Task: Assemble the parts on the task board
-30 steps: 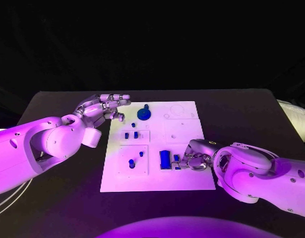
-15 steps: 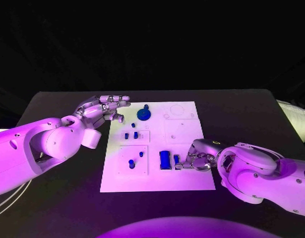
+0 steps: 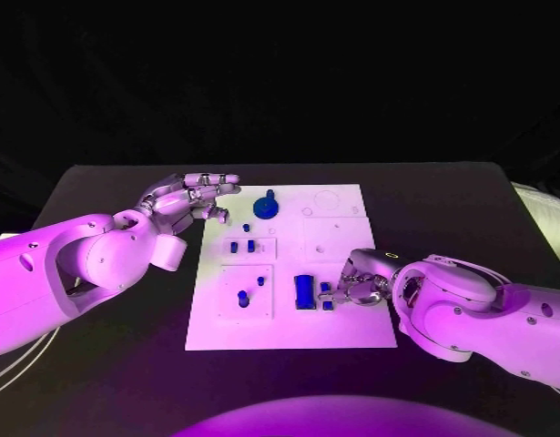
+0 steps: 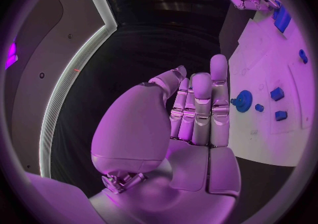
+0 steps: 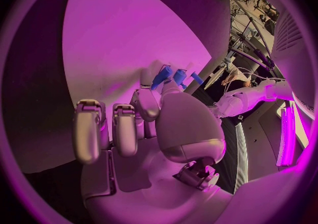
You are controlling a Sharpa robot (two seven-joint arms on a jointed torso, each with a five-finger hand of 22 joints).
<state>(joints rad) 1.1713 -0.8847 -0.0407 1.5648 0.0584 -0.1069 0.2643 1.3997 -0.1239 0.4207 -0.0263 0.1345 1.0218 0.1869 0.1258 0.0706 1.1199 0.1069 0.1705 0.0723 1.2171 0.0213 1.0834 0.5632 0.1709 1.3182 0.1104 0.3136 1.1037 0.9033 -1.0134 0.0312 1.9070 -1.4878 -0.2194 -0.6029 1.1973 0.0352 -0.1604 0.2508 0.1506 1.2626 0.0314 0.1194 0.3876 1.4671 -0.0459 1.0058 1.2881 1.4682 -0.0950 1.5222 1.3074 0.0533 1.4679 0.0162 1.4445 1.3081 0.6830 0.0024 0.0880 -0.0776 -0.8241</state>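
Note:
The white task board lies mid-table. On it stand a blue gear, two small blue pieces, a blue peg and a tall blue block. My right hand is raised over the board's right side, thumb and a finger pinching a small blue part beside the block. The right wrist view shows that part at the fingertips, the other fingers curled in. My left hand hovers off the board's far left corner, fingers apart and holding nothing. The left wrist view shows its flat palm beside the gear.
The black table runs wide on both sides of the board. The board's far right area bears only outlined slots. My left forearm lies over the table's left side and my right forearm over its right.
My right hand has crept a little toward the far side and left, fingers staying at the small blue part. The left hand has barely moved.

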